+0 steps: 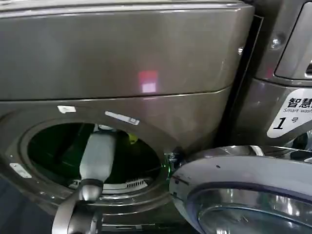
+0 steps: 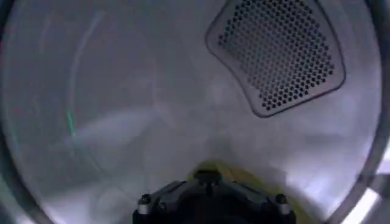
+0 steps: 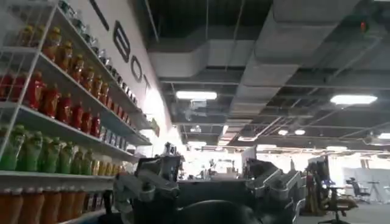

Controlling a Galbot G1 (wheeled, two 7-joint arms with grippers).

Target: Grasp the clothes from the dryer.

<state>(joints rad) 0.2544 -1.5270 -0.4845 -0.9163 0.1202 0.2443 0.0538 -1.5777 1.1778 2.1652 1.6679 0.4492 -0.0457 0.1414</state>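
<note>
Left tool (image 2: 210, 204) deep in the dryer (image 1: 122, 63) over the clothes (image 2: 244, 178); grip state unclear; press low, gather folds

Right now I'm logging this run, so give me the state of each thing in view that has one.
dryer: porthole open, left arm reaching into the drum.
door: swung open to the right of the porthole.
clothes: inside the drum, a yellow-green patch beside the arm.
left gripper: inside the drum, right over the clothes.
right gripper: open, holding nothing, pointed into the room.
</note>
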